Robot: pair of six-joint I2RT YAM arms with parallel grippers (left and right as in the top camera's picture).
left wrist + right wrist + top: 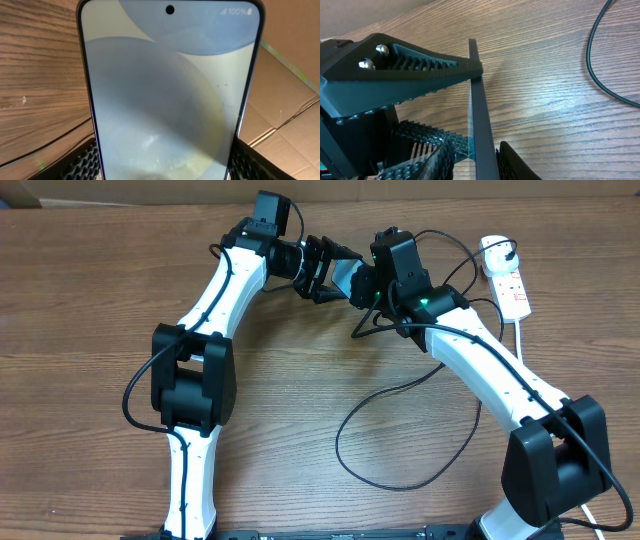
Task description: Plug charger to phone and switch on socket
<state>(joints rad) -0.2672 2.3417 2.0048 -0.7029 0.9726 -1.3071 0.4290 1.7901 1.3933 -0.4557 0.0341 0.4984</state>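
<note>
The phone (165, 100) is up off the table (100, 300), held at about 12 o'clock between the two arms. The left gripper (318, 268) pinches it across its width, one ribbed pad against each long dark edge. The right gripper (477, 159) comes at it from the 3 o'clock side, one finger to each face of the slab. I cannot tell whether those jaws press on it or only flank it.

I'd judge the phone light, stiff and slick. Glass faces give pads little bite, so the metal edges are the safer hold, low on the body and clear of the port end. A hard squeeze on the faces could mark or crack the screen.

The charger (337, 442) is thin, limp cable, looping loosely at 5 o'clock, well apart from the phone. It will flop, so it wants taking just behind the connector, though I cannot pick that tip out anywhere.

The socket (508, 280) lies at 2 o'clock with a plug in its far end, and only the overhead view shows it. The left wrist view gives the lit screen best. The right wrist view alone gives the phone edge-on.
</note>
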